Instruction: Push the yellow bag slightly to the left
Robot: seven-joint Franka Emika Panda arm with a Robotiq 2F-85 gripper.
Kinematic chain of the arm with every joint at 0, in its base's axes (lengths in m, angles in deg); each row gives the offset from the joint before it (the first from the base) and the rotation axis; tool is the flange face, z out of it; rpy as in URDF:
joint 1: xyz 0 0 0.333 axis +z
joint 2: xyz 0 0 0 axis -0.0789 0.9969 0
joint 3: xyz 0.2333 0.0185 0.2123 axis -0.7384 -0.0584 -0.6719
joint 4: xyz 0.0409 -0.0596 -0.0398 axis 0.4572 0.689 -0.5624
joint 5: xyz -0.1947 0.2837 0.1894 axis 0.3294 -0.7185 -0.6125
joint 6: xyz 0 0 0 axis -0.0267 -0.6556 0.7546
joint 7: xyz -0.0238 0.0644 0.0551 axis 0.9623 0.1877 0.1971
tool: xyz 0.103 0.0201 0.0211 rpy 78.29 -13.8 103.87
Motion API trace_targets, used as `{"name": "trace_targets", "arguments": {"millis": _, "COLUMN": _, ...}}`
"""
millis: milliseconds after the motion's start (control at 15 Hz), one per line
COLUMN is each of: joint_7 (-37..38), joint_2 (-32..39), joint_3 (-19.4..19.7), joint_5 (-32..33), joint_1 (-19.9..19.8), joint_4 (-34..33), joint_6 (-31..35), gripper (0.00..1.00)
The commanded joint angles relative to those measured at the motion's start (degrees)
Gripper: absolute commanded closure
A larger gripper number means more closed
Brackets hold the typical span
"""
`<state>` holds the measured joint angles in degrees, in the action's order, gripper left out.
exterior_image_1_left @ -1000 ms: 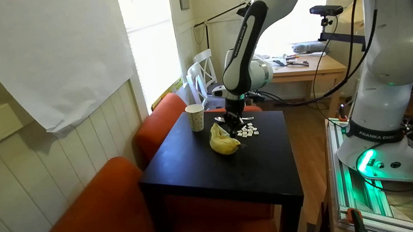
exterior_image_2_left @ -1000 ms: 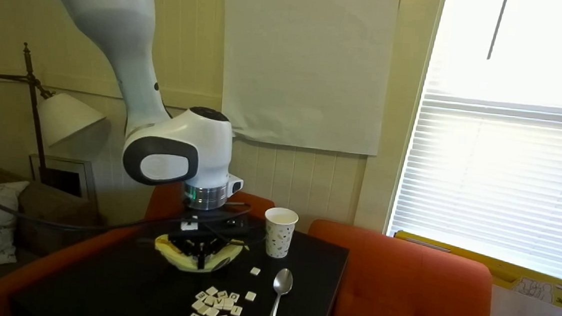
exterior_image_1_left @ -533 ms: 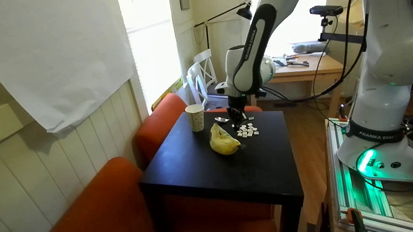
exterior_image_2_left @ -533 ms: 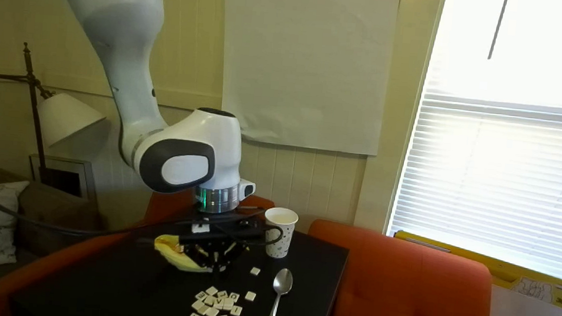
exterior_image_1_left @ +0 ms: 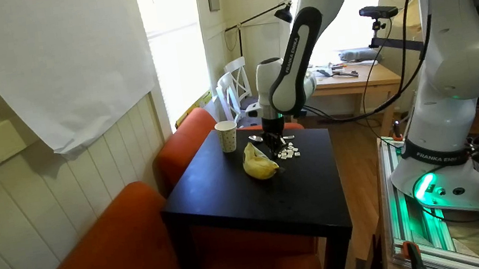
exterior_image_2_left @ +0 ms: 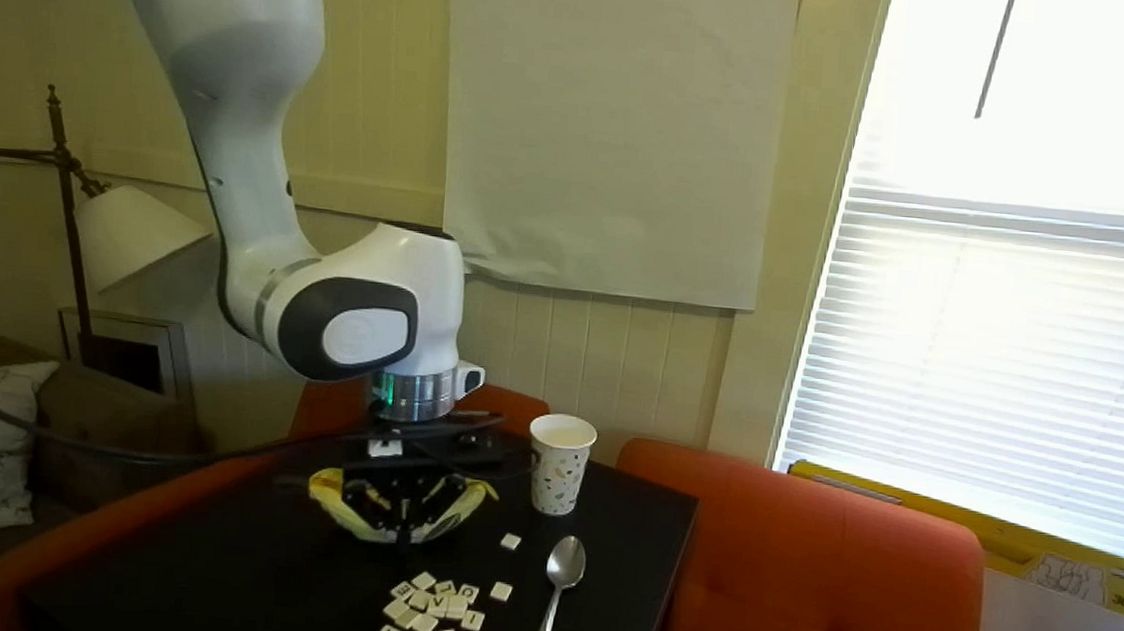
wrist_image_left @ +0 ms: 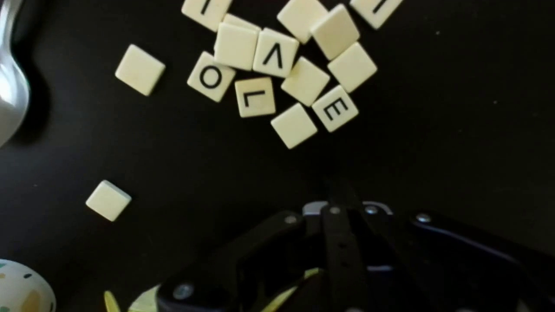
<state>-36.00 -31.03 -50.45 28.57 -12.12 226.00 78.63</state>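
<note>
The yellow bag, a lumpy yellow pouch, lies on the black table in both exterior views (exterior_image_1_left: pixel 258 165) (exterior_image_2_left: pixel 334 506). In the wrist view only slivers of the yellow bag (wrist_image_left: pixel 146 301) show at the bottom edge, behind the finger links. My gripper, in both exterior views (exterior_image_1_left: pixel 275 152) (exterior_image_2_left: pixel 403 530), points down right beside the bag, on the side toward the letter tiles, and covers the bag's middle in an exterior view. In the wrist view the gripper's fingers (wrist_image_left: pixel 347 201) are together with nothing between them. I cannot tell whether they touch the bag.
Several letter tiles (exterior_image_2_left: pixel 428 616) lie close to the gripper on the table (exterior_image_1_left: pixel 229 200). A spoon (exterior_image_2_left: pixel 564 564) lies beside them. A paper cup (exterior_image_2_left: pixel 560 466) stands near the bag. Orange seats (exterior_image_1_left: pixel 188 132) border the table.
My gripper shifts to the right in an exterior view, then comes back left and lower, near its place one second ago. The yellow bag stays where it was.
</note>
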Motion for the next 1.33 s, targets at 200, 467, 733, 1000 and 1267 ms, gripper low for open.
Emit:
{"name": "trace_targets", "arguments": {"millis": 200, "joint_7": 0.02, "joint_2": 3.11, "joint_3": -3.74, "joint_5": 0.67, "joint_1": -1.78, "joint_4": -1.85, "joint_6": -0.13, "gripper": 1.0}}
{"name": "trace_targets", "arguments": {"millis": 467, "joint_7": -1.19, "joint_2": 5.01, "joint_3": -8.97, "joint_5": -2.65, "joint_1": -4.89, "joint_4": -3.07, "joint_6": 0.84, "gripper": 1.0}}
{"name": "trace_targets", "arguments": {"millis": 733, "joint_7": 1.73, "joint_2": 5.56, "joint_3": -10.96, "joint_5": -3.47, "joint_1": -4.82, "joint_4": -4.56, "joint_6": 0.62, "gripper": 1.0}}
{"name": "trace_targets", "arguments": {"millis": 1000, "joint_7": 6.07, "joint_2": 6.07, "joint_3": -11.74, "joint_5": -3.62, "joint_1": -3.37, "joint_4": -6.61, "joint_6": 1.04, "gripper": 1.0}}
{"name": "trace_targets", "arguments": {"millis": 1267, "joint_7": 10.22, "joint_2": 7.31, "joint_3": -11.11, "joint_5": -1.57, "joint_1": -1.13, "joint_4": -9.7, "joint_6": 1.67, "gripper": 1.0}}
